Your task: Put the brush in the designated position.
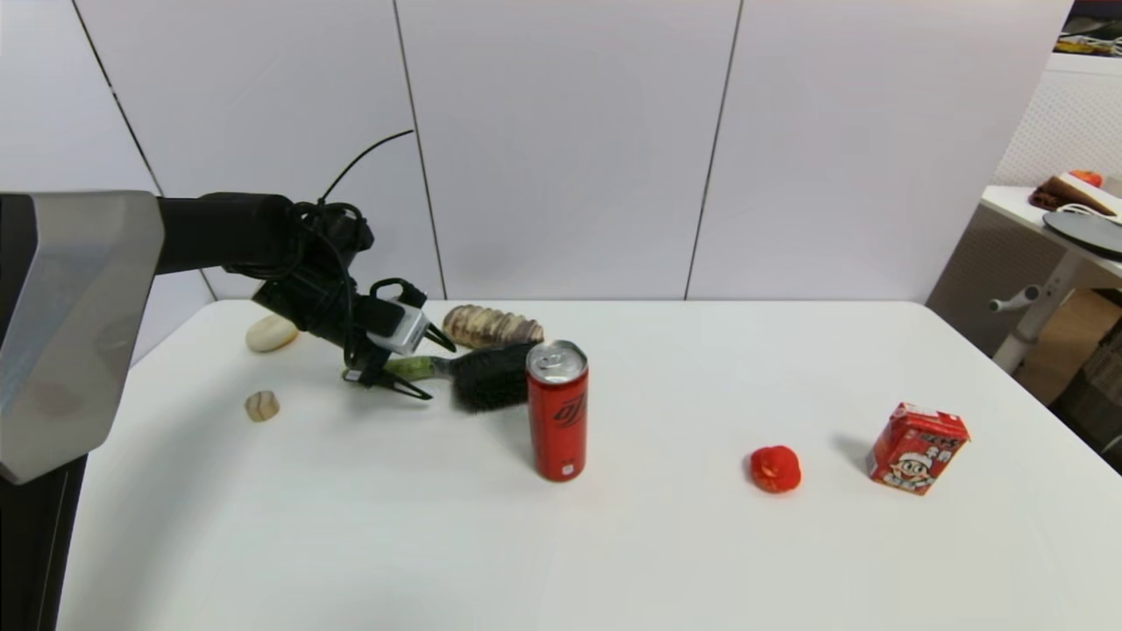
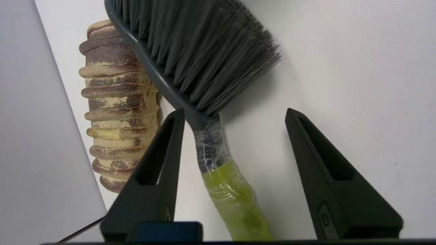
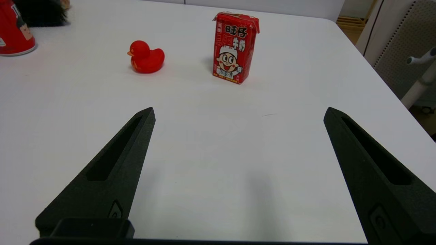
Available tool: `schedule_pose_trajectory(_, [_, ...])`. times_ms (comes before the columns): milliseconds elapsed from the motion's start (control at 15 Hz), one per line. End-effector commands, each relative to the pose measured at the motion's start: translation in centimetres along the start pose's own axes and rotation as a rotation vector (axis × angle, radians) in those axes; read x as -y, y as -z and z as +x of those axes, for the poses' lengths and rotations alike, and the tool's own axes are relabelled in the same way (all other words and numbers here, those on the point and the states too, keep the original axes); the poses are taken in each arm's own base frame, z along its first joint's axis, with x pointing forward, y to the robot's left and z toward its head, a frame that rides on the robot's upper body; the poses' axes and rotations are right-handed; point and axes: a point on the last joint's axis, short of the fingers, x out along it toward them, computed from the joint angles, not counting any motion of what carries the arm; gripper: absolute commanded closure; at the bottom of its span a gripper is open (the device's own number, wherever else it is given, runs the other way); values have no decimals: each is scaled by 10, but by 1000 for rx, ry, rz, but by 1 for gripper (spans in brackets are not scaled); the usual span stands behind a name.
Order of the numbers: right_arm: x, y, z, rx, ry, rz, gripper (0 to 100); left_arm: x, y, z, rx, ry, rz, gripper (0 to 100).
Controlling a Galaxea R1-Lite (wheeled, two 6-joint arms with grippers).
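White table [image 1: 351, 543] bears brush [image 1: 486, 377], can [image 1: 557, 412].

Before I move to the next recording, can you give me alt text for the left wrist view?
The left gripper is open around the brush, its two black fingers on either side of the neck where the lime-green handle meets the dark grey head; whether they touch it is unclear. The black bristles fan out over the white table, and a ridged brown-and-tan shell-like object lies beside the brush head.

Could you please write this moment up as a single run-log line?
left gripper: open, astride brush handle | brush: on table, behind can | right gripper: open, idle over table | placing: done
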Motion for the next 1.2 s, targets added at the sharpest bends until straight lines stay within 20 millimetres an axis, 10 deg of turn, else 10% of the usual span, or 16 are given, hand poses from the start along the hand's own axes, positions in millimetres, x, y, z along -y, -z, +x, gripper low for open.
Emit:
schedule_pose_trajectory(67, [0, 0, 0, -3, -2, 0, 0, -1, -7, -23, -23, -40, 14, 0])
schedule_pose_trajectory(667, [0, 0, 0, -3, -2, 0, 0, 38, -121, -208, -247, -463, -395, 0])
schedule_pose_trajectory(933, [0, 0, 0, -3, -2, 0, 0, 100, -181, -246, -362, -651, -717, 0])
schedule_pose_trajectory(1200, [0, 0, 0, -3, -2, 0, 0, 176, -216, -232, -365, -831, -944, 0])
